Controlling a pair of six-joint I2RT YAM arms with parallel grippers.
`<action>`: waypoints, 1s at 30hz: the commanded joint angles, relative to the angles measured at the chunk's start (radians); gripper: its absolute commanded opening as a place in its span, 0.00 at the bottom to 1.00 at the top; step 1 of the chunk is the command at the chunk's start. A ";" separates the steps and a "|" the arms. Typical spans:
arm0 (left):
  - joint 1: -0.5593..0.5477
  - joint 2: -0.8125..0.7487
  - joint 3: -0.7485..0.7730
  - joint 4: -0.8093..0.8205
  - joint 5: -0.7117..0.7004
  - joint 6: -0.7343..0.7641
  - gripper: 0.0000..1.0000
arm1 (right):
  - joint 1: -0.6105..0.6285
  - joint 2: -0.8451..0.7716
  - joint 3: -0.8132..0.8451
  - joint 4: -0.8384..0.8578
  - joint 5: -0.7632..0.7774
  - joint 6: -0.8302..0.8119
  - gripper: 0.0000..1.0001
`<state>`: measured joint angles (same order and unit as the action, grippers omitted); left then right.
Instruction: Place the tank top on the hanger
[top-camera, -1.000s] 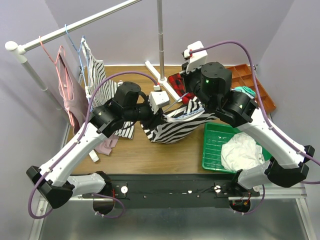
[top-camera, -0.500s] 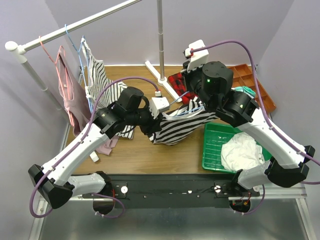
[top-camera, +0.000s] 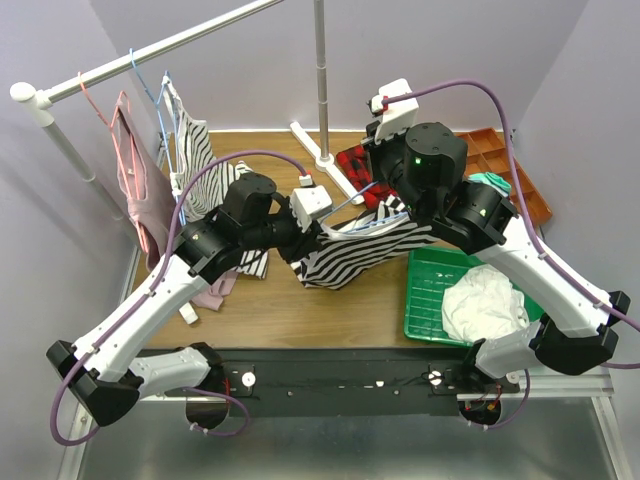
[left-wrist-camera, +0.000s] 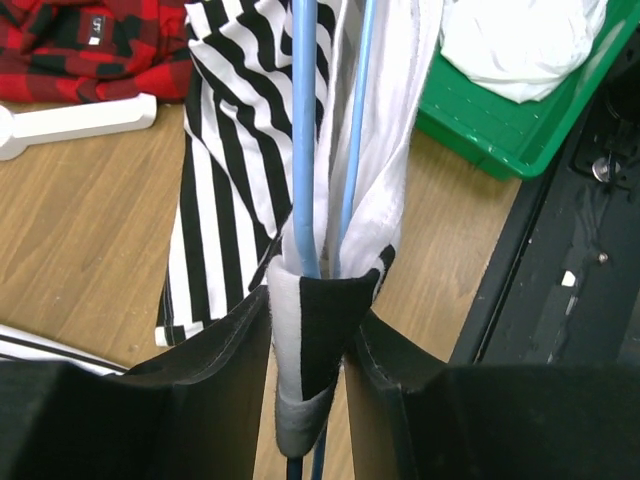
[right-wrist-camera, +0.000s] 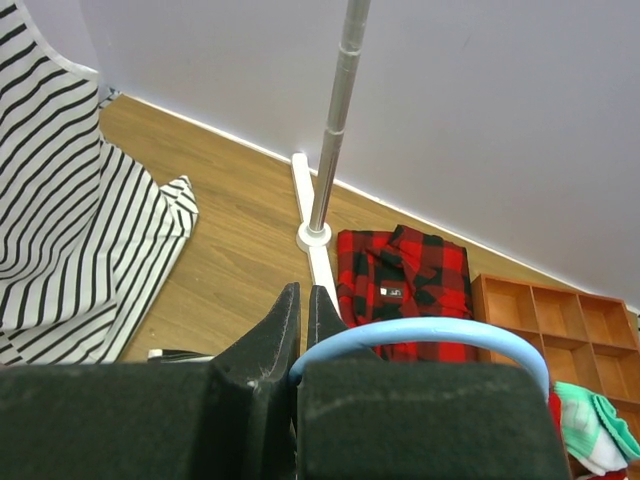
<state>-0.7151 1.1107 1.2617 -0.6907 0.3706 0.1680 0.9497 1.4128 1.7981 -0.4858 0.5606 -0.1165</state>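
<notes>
The tank top (top-camera: 350, 255), with wide black and white stripes, hangs between my two arms over the middle of the table. The light-blue hanger (top-camera: 372, 224) runs inside it; its two thin wires (left-wrist-camera: 305, 150) show in the left wrist view. My left gripper (left-wrist-camera: 315, 325) is part open around a fold of the tank top (left-wrist-camera: 320, 330) wrapped round the hanger's end. In the top view that gripper (top-camera: 322, 233) sits at the garment's left end. My right gripper (right-wrist-camera: 303, 300) is shut on the hanger's curved hook (right-wrist-camera: 430, 335), above the garment's right end.
A red plaid shirt (top-camera: 356, 163) lies by the rack's white foot (top-camera: 318, 158) and upright pole (top-camera: 322, 80). A green tray (top-camera: 428, 290) holds a white cloth (top-camera: 485, 305). An orange compartment tray (top-camera: 500, 160) is behind it. A pink top (top-camera: 135, 190) and a fine-striped top (top-camera: 200, 160) hang at left.
My left arm has shifted a little to the left, and the tank top's hanging body is about where it was. The right arm has stayed still.
</notes>
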 joint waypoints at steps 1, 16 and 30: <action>0.014 -0.012 -0.010 0.054 -0.021 -0.012 0.42 | 0.006 -0.003 -0.005 0.044 0.009 0.018 0.01; 0.022 -0.006 -0.022 0.069 0.054 -0.021 0.00 | 0.006 0.015 0.010 0.044 0.019 0.009 0.01; 0.022 -0.083 -0.168 0.229 -0.007 -0.163 0.00 | 0.008 0.003 -0.014 0.047 -0.016 0.035 0.79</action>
<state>-0.6964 1.0573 1.1015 -0.5335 0.4072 0.0448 0.9508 1.4307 1.7977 -0.4648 0.5591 -0.1017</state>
